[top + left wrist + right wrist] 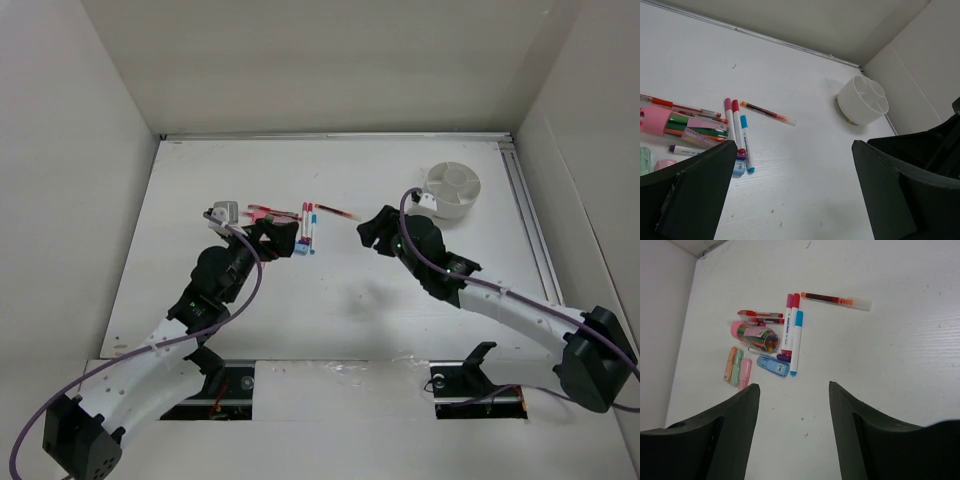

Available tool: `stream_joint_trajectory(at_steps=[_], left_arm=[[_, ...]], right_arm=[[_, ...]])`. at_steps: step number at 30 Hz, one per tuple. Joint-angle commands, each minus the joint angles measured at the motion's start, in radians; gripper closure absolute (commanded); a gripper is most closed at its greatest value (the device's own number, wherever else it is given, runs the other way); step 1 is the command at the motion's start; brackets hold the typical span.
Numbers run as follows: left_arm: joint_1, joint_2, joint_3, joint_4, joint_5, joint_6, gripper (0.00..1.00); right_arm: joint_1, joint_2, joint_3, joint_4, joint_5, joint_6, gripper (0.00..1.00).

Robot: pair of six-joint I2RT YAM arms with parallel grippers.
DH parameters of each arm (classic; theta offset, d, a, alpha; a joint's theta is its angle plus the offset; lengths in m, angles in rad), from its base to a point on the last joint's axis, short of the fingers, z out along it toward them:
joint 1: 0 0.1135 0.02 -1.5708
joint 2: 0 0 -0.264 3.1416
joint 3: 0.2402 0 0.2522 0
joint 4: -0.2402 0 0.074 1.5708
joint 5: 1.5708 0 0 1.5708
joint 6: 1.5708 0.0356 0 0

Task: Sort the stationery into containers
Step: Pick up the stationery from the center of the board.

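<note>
Work surface: white table (320, 330), walled on three sides; round white tub (862, 100) with inner dividers, upright near the far right corner, well apart from everything else; stationery in one loose cluster left of centre, all lying flat on the table. Cluster contents: three white markers (794, 327) side by side and touching, caps pink, red and blue, the blue-capped one set lower than the other two; thin red pens (760, 316) lying crosswise just left of the marker caps; clear tube (754, 335) with a pink cap, filled with coloured pens, below the red pens and just beside the markers; pastel pieces (737, 367) in orange, green and pink, parallel and close together at the cluster's outer edge; blue piece (774, 366) by the lower end of the markers; single red pen (837, 300) with a clear end, lying alone on the tub side of the markers. Left gripper (794, 150): jaws spread wide, nothing between them, hovering at the near edge of the cluster; right gripper (794, 390): jaws parted, holding nothing, above bare table between the cluster and the tub.
</note>
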Motion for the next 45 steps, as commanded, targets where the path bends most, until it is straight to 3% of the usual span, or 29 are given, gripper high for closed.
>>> stream_joint_trajectory(at_steps=[1, 3, 10, 11, 13, 15, 17, 19, 21, 22, 25, 28, 31, 35, 41, 45], left_arm=[[-0.003, 0.031, 0.099, 0.007, -0.042, -0.044, 0.0], [-0.003, 0.074, 0.185, -0.114, -0.125, -0.085, 0.0], [-0.003, 0.038, 0.186, -0.122, -0.116, -0.203, 0.0], [0.029, 0.038, 0.186, -0.122, -0.106, -0.212, 0.0], [0.041, 0.019, 0.176, -0.122, -0.084, -0.212, 0.0], [0.041, 0.019, 0.167, -0.111, -0.084, -0.151, 0.0], [0.041, 0.054, 0.187, -0.139, -0.084, -0.134, 0.0], [0.041, 0.084, 0.207, -0.139, -0.069, -0.111, 0.02], [0.041, 0.131, 0.216, -0.148, -0.046, -0.1, 0.25], [0.041, 0.151, 0.216, -0.139, -0.046, -0.109, 0.52], [0.028, 0.254, 0.253, -0.157, -0.036, -0.12, 0.74], [-0.047, 0.358, 0.328, -0.261, -0.159, -0.111, 0.84], [-0.058, 0.384, 0.328, -0.272, -0.199, -0.129, 0.82], [-0.058, 0.493, 0.444, -0.379, -0.245, -0.129, 0.68], [-0.058, 0.741, 0.65, -0.507, -0.294, -0.129, 0.68], [-0.058, 0.85, 0.71, -0.509, -0.285, -0.14, 0.67]], right_arm=[[0.009, -0.014, 0.002, 0.051, -0.026, 0.005, 0.37], [0.009, -0.014, 0.002, 0.051, -0.017, 0.005, 0.37], [0.009, -0.057, -0.007, 0.051, 0.015, 0.005, 0.41], [0.009, -0.057, -0.007, 0.051, 0.015, 0.005, 0.54], [0.009, -0.066, -0.007, 0.051, 0.015, 0.005, 0.69], [0.009, -0.076, -0.016, 0.051, 0.015, 0.005, 0.92], [0.009, -0.076, -0.016, 0.051, 0.035, 0.005, 1.0], [0.009, -0.076, -0.016, 0.051, 0.055, 0.005, 1.0], [0.009, -0.053, -0.007, 0.026, 0.055, 0.005, 1.0], [0.009, -0.042, 0.005, 0.026, 0.044, 0.005, 1.0], [0.009, -0.042, 0.005, 0.013, 0.066, 0.005, 1.0], [0.009, -0.031, 0.016, -0.001, 0.076, 0.005, 1.0], [0.009, -0.02, 0.016, -0.001, 0.076, 0.005, 1.0], [0.009, 0.013, 0.036, -0.02, 0.087, 0.014, 1.0], [0.0, 0.001, 0.045, -0.061, 0.141, 0.025, 1.0], [-0.028, 0.01, 0.057, -0.087, 0.103, 0.034, 1.0]])
